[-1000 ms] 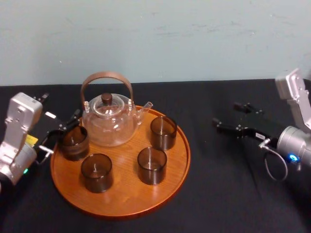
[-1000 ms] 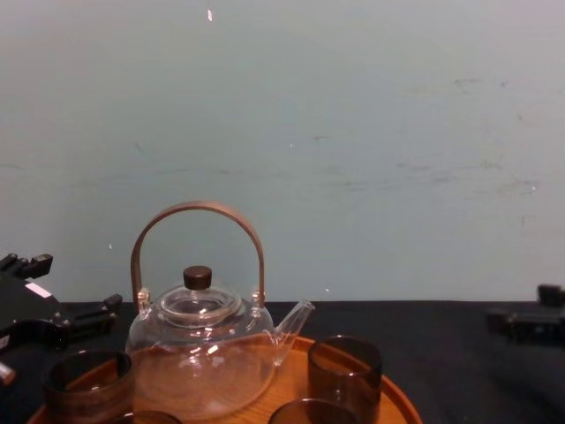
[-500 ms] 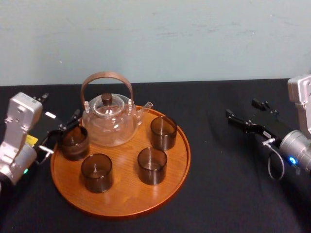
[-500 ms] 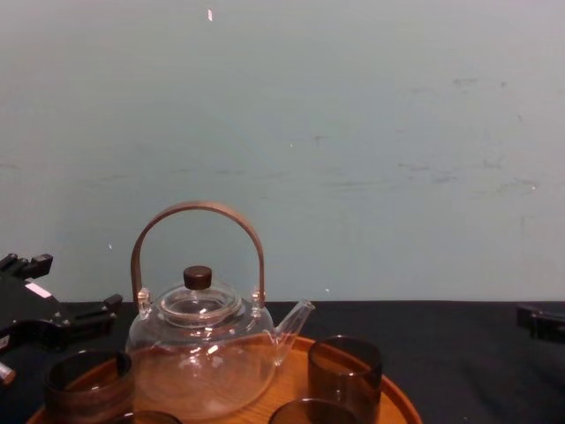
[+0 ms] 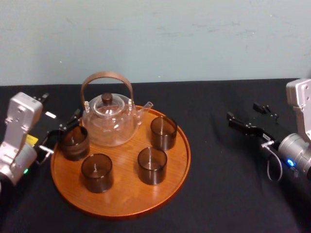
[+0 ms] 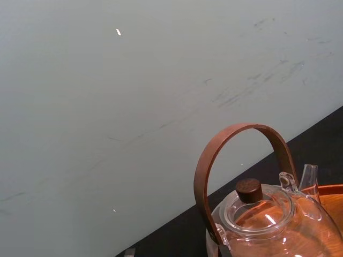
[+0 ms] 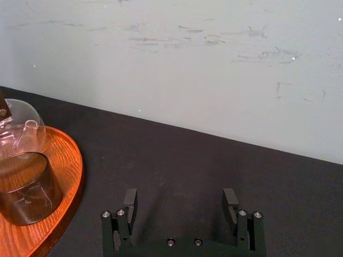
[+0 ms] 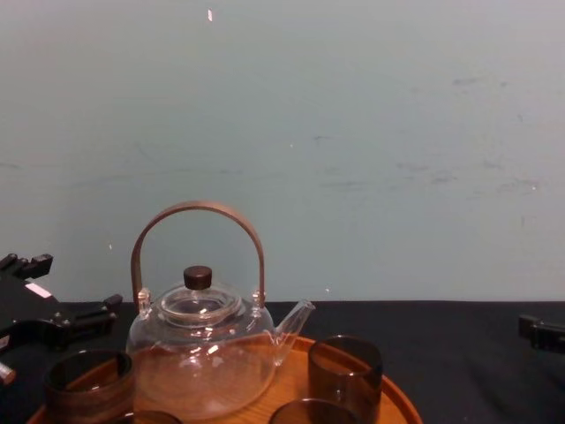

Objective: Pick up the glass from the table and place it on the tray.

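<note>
Right tool [image 5: 242, 112] farther back from tray [image 5: 126, 194], level and spread apart; left tool [image 5: 64, 130] at leftmost glass [image 5: 74, 143], grip unclear.

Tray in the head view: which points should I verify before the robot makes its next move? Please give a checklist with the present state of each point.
1. The glass beside the left gripper stands upright on the tray: ok.
2. The left gripper is free of this glass: cannot tell; it is open, but very near the glass.
3. The right gripper is open and empty, above the table, apart from the tray: ok.
4. The teapot stands upright on the tray with its lid on: ok.
5. The front left glass, the front right glass and the back right glass stand upright on the tray: ok.
</note>
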### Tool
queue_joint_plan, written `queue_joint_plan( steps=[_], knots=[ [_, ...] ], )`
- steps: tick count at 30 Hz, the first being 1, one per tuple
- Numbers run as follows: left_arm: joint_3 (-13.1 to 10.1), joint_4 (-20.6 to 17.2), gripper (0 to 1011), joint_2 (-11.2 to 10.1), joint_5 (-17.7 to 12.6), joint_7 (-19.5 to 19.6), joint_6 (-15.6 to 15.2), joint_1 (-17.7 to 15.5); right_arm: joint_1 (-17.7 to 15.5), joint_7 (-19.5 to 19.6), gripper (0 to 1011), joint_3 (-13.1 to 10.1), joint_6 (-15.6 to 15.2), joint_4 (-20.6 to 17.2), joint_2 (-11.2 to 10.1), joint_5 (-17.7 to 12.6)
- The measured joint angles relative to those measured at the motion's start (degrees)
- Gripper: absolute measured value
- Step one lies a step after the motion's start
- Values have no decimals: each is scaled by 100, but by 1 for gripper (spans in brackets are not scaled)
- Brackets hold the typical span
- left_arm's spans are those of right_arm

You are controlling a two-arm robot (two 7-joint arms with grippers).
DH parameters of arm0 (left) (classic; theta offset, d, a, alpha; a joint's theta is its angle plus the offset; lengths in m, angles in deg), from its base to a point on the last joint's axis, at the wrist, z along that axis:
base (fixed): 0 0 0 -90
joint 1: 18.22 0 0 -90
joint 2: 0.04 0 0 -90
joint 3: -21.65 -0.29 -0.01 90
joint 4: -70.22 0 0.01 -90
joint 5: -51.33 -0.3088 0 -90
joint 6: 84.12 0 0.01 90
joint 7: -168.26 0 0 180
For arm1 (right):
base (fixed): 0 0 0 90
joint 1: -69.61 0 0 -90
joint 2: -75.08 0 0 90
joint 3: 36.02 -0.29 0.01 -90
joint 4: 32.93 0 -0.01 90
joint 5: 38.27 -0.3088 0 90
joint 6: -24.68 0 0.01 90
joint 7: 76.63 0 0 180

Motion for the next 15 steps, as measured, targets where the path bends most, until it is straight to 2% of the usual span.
queue_joint_plan(
  steps=[15],
  knots=[
    [0, 0, 1001, 0, 0, 0, 0, 0, 6, -14, 1002, 11, -6, -17, -14, -16]
  ],
)
